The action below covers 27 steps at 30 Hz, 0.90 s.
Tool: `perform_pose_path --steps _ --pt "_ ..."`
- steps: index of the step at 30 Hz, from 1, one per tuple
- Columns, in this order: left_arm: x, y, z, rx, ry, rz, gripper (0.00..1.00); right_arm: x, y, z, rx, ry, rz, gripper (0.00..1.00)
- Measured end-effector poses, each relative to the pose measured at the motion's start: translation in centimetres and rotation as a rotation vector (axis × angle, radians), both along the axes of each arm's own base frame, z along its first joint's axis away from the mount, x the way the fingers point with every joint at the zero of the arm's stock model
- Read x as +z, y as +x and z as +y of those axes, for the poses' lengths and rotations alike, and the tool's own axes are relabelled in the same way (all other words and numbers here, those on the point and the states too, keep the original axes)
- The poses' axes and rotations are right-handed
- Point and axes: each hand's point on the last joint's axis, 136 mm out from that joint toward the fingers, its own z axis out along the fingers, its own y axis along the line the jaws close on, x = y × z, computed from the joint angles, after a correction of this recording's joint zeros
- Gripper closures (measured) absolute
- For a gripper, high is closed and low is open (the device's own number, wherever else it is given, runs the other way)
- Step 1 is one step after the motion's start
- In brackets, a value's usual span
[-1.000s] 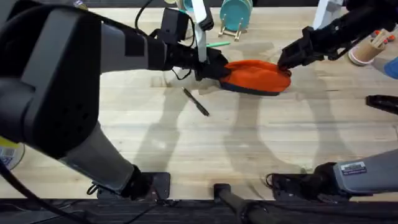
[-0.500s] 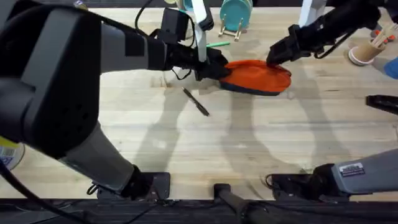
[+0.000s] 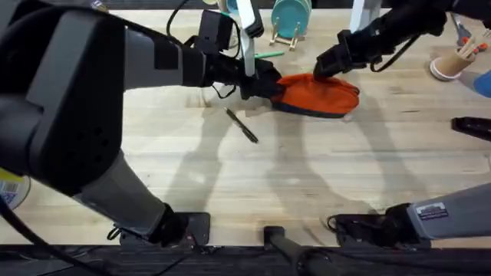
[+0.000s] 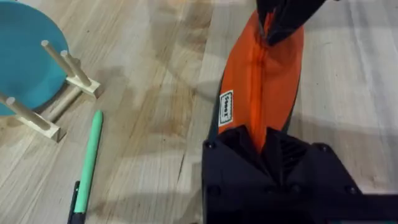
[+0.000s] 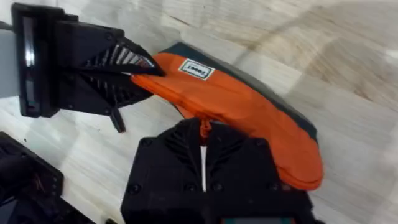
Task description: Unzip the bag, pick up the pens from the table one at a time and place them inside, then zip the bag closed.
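The orange bag (image 3: 322,95) lies on the table (image 3: 307,176) at the far middle. My left gripper (image 3: 270,86) is shut on its left end; the left wrist view shows the fabric pinched between the fingers (image 4: 264,134). My right gripper (image 3: 322,67) sits over the bag's top seam, shut on the zipper pull (image 5: 202,127). The seam between the two grippers (image 4: 260,74) looks closed. A black pen (image 3: 242,125) lies in front of the bag to its left. The light green pen (image 3: 268,54) lies behind it, beside the left gripper (image 4: 90,155).
A teal round stand (image 3: 290,19) on wooden pegs stands just behind the green pen. A pink cup (image 3: 449,65) with sticks is at the far right, and a black object (image 3: 472,126) lies by the right edge. The near half of the table is bare wood.
My right gripper has slid leftward along the bag's top, from its right end to past the middle, with the zipper pull. The left gripper, bag and pens have stayed put.
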Motion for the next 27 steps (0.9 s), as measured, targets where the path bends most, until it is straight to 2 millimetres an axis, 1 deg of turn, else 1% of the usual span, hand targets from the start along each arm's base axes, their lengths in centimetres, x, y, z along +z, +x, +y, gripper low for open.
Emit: perform_pose_path --steps 16,27 --pt "0.0 0.0 0.0 0.000 0.000 0.001 0.959 0.4 0.2 3.6 0.058 0.012 -0.049 0.969" --pt "0.0 0.0 0.0 0.000 -0.001 0.001 0.959 0.6 0.4 5.2 0.065 0.008 -0.076 0.970"
